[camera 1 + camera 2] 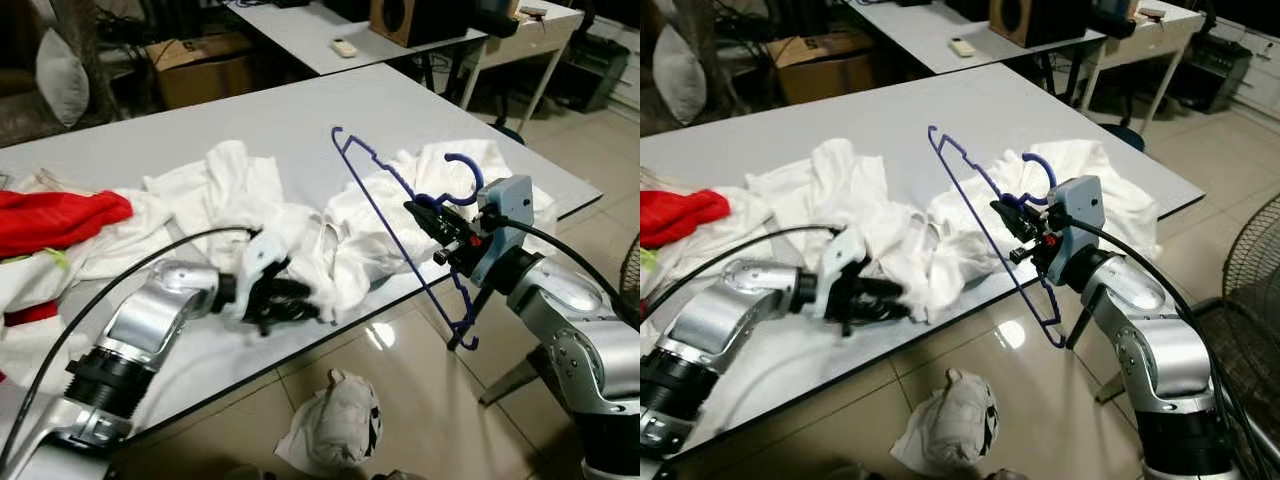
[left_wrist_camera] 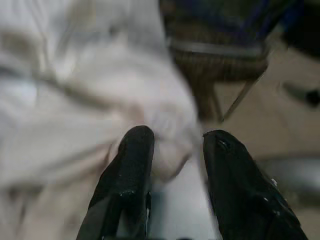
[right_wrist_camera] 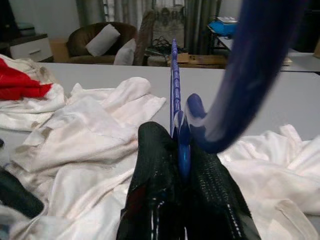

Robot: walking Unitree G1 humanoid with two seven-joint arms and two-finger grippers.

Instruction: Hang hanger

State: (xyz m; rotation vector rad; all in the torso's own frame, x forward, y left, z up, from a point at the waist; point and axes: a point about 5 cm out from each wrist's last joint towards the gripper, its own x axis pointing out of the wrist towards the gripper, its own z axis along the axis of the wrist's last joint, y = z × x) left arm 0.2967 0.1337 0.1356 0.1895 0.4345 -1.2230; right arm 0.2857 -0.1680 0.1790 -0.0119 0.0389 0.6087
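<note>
Glossy beige tiled floor [image 1: 420, 400] with a crumpled white cloth [image 1: 335, 420] on it. Second grey table [image 1: 330, 25] behind, bearing a wooden speaker box [image 1: 405, 18]. Brown cardboard box [image 1: 200, 65] beside it.

A big grey table [image 1: 330, 110] holds a messy pile of white clothes [image 1: 300, 225] and a red cloth [image 1: 55, 220], and one white bundle [image 1: 340, 420] lies on the tiled floor [image 1: 440, 400].

Left pincer [image 1: 300, 298] spread apart, low; right pincer [image 1: 420, 214] clamped, raised.
</note>
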